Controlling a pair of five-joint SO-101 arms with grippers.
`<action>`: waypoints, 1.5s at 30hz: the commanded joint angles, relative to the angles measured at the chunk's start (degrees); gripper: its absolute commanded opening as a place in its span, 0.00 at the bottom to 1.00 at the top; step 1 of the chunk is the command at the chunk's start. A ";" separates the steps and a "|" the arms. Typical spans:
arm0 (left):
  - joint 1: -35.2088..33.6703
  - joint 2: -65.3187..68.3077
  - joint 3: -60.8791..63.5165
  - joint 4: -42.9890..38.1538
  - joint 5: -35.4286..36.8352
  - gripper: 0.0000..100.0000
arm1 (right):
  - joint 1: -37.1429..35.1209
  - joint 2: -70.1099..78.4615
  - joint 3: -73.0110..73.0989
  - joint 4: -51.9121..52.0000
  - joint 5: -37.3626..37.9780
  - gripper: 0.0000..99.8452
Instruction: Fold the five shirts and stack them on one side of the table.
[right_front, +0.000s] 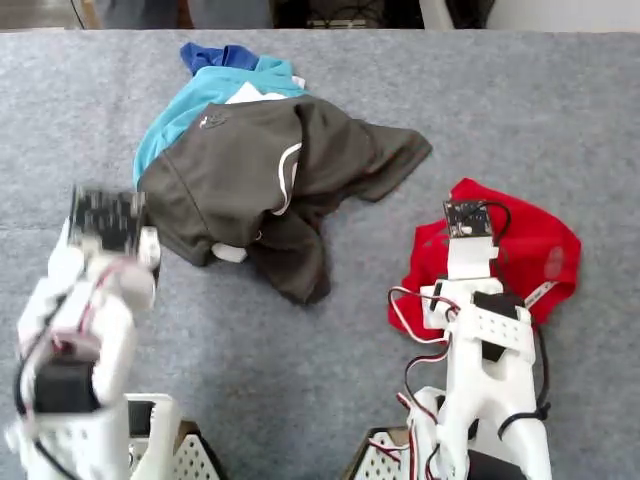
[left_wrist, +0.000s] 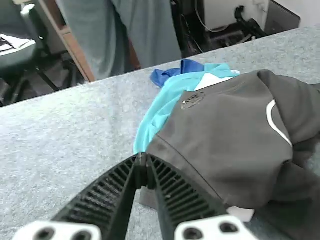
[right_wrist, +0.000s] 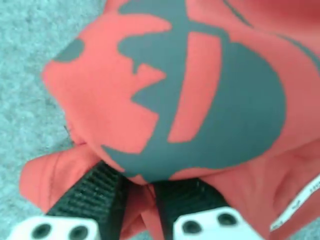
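Left gripper: your left gripper (left_wrist: 142, 159) has its black ribbed fingers pressed together. The tips hover well above the table, by the left edge of the crumpled dark grey shirt with white piping (left_wrist: 235, 135). No cloth is caught between them.
Right gripper: your right gripper (right_wrist: 140, 185) points down into the rumpled red shirt with a dark grey print (right_wrist: 165, 100). It pinches a fold of that cloth, probably so the shirt can be lifted and spread flat.
Pile: beyond the left gripper, the dark grey shirt lies heaped over a turquoise shirt (left_wrist: 160, 107). A royal blue shirt (left_wrist: 175, 70) pokes out at the far end.
Surface: the grey felt-like surface (right_front: 520, 110) carries everything. The red shirt lies directly under the right gripper, well apart from the pile.
Progress: by my reading nothing is folded or stacked yet. You can count four shirts, and a fifth may be buried in the heap.
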 joint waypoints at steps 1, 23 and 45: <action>2.95 21.36 -18.68 5.19 -0.18 0.03 | 1.76 0.31 0.57 -0.35 0.44 0.01; 8.75 108.48 -85.05 22.51 11.52 0.32 | 1.85 0.40 0.66 -1.05 0.53 0.01; -17.98 117.54 -129.10 44.22 11.16 0.03 | 1.85 0.40 0.75 -0.97 0.44 0.01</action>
